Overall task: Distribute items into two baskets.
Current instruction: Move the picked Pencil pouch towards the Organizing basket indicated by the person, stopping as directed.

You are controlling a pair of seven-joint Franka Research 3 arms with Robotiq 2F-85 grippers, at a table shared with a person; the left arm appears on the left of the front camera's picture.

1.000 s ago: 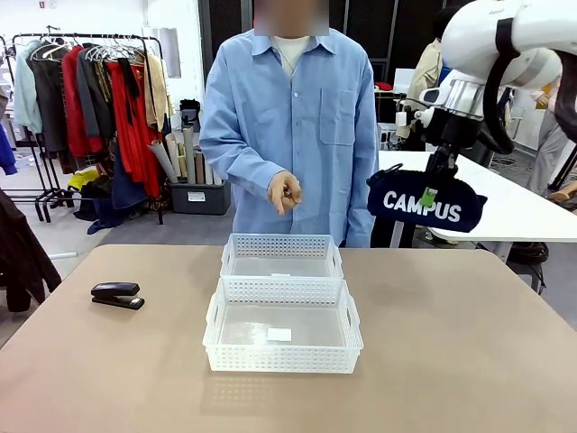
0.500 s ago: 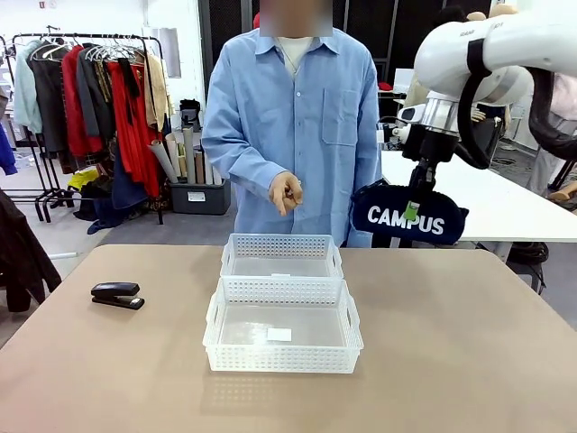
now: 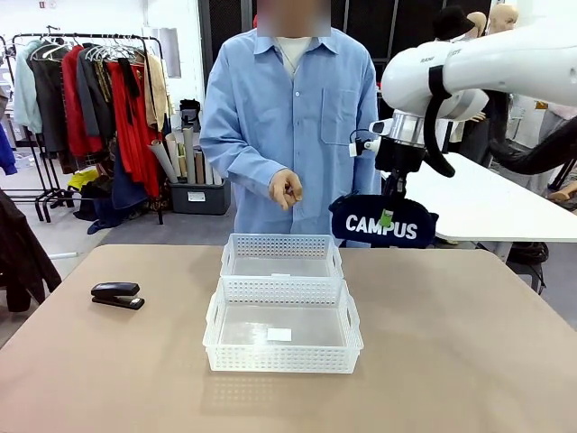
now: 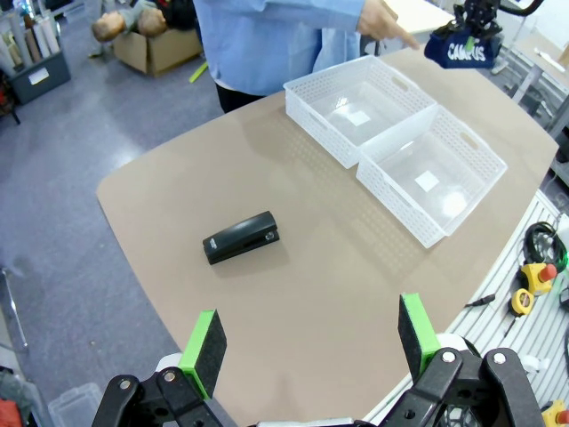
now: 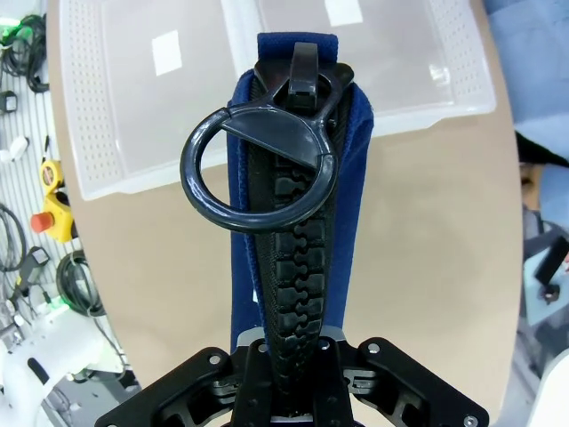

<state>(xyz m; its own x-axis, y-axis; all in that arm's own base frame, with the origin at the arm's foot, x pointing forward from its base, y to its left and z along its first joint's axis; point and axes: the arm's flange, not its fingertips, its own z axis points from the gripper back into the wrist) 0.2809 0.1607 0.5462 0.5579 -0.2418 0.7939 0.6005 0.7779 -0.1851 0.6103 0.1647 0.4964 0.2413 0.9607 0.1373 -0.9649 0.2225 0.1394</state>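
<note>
black stapler (image 3: 117, 295) lies untouched on the desk's (image 3: 451, 343) left, with the left claw (image 4: 307, 334) spread wide above that side. the white baskets (image 3: 282, 361) wait mid-desk, both empty. the navy pouch (image 3: 410, 230), clenched in the right claw (image 3: 388, 215), has swung left toward the far basket (image 3: 281, 245), so a drop looks close.

My front camera sits on my side of the brown table (image 3: 469, 361) and looks across it at the person in the light blue shirt (image 3: 288, 117). My left wrist camera is high and far back, looking down past my left gripper (image 4: 308, 325). My right wrist camera looks straight down, very near the navy-blue zipped fabric pouch (image 5: 354, 178). All three see the two white plastic baskets with holes (image 3: 282, 359). Front and left wrist both see the small black stapler (image 3: 117, 295).
</note>
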